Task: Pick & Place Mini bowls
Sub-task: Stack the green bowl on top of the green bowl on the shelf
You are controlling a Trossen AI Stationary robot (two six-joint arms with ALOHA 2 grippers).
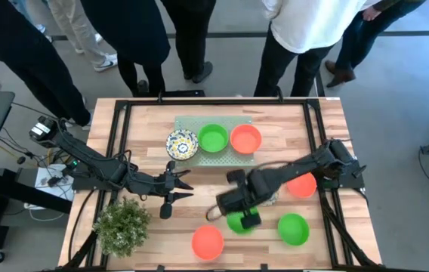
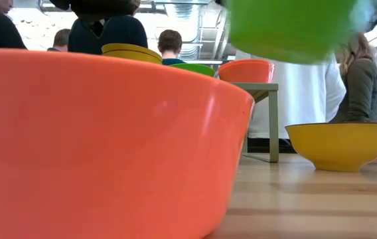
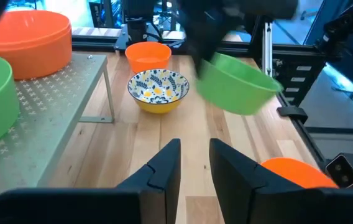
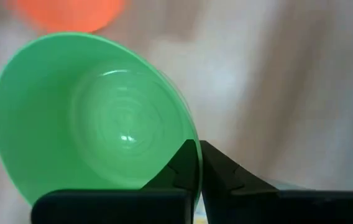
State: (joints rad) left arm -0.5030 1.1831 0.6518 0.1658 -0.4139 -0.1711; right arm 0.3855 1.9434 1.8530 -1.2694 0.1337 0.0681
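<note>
My right gripper (image 4: 195, 163) is shut on a plain green mini bowl (image 4: 96, 118), held above the table's near middle (image 1: 239, 221). The low view shows that bowl (image 2: 291, 26) clear of the wood. My left gripper (image 3: 192, 165) waits open at the table's left middle (image 1: 173, 189), touching nothing. A floral bowl (image 1: 183, 143), a green bowl (image 1: 213, 138) and an orange bowl (image 1: 245, 139) sit on the pale green stand (image 1: 233, 121) at the far side. Loose on the wood stand an orange bowl (image 1: 302, 183), a green bowl (image 1: 293, 229) and an orange bowl (image 1: 208, 242). My right gripper pinches the green bowl's rim (image 4: 189, 144), one finger inside the bowl and one outside its wall. The fingers come from above, pointing steeply down. The bowl is lifted clear of the table and hangs tilted (image 3: 235, 83).
A small bushy plant (image 1: 122, 224) stands at the near left corner. A floral bowl with a yellow outside (image 3: 159, 90) rests on the wood, mostly under my right arm in the high view. People stand beyond the far edge (image 1: 297, 30). A black frame (image 1: 120, 136) borders the table.
</note>
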